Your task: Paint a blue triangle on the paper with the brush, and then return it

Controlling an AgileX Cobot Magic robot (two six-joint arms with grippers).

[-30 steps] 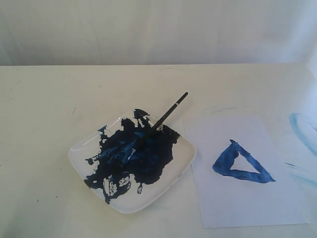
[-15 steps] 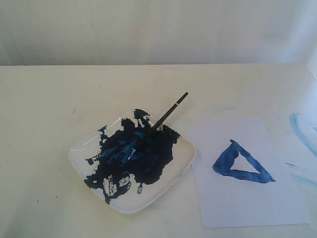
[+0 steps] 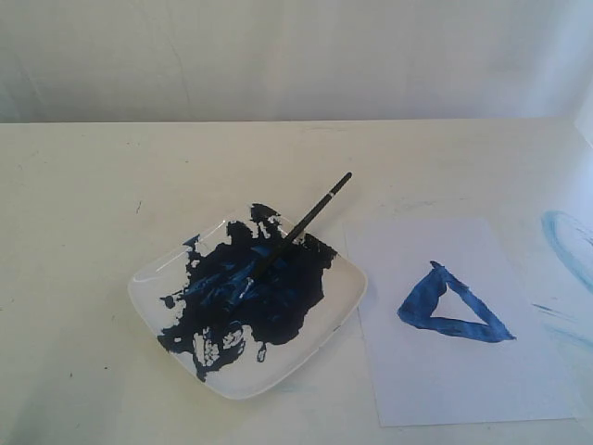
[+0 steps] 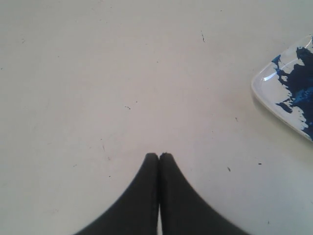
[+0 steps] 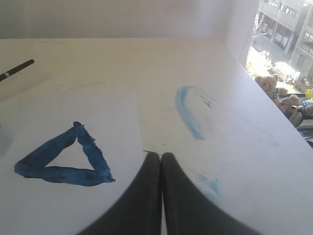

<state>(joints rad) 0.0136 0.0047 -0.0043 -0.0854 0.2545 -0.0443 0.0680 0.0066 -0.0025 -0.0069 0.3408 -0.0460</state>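
The white paper (image 3: 463, 362) lies on the table at the right, with the dark-blue triangle (image 3: 447, 306) painted on it. The thin black brush (image 3: 301, 222) rests with its tip in the paint on the white square plate (image 3: 329, 320) at centre, handle sticking out toward the back right. Neither arm shows in the exterior view. My left gripper (image 4: 159, 155) is shut and empty over bare table beside the plate's corner (image 4: 266, 93). My right gripper (image 5: 161, 155) is shut and empty at the paper's (image 5: 63, 210) edge, beside the triangle (image 5: 63, 159); the brush's handle end (image 5: 17, 69) shows farther off.
Faint light-blue smears (image 3: 565, 241) mark the table right of the paper, seen also as smears (image 5: 188, 115) in the right wrist view. The table's right edge (image 5: 274, 110) borders a window. A pale wall stands behind the table.
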